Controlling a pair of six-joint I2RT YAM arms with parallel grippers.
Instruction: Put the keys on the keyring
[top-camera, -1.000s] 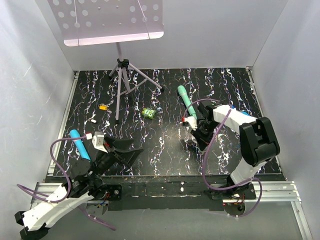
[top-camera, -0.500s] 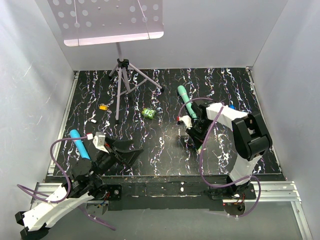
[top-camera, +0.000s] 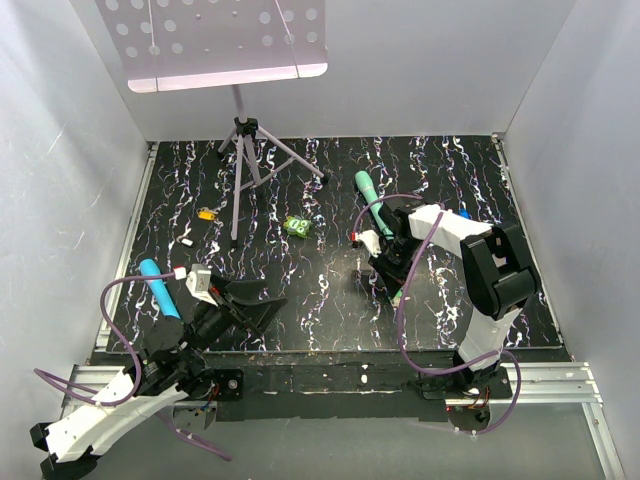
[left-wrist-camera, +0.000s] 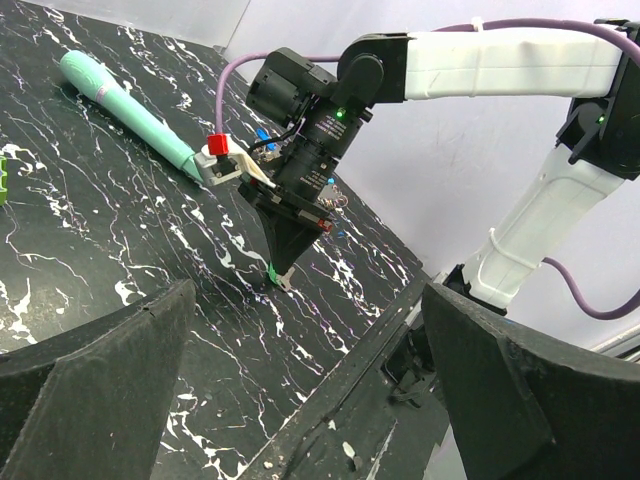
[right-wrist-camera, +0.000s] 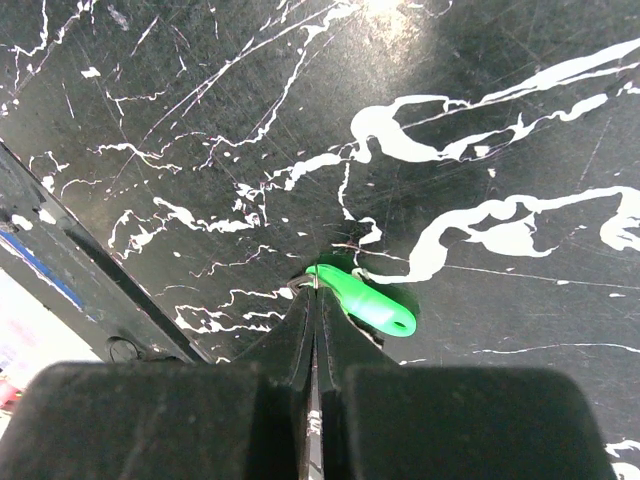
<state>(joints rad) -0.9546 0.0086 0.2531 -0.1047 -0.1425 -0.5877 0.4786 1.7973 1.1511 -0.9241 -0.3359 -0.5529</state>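
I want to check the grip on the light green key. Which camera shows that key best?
Right wrist view: the light green key lies close up, its head jutting from the tips of the shut right hand. The left wrist view shows only a green speck at that hand's tip; the top view, nothing clear.

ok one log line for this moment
left gripper: open, empty | right gripper: shut, tips at one end of green key | key lying on table
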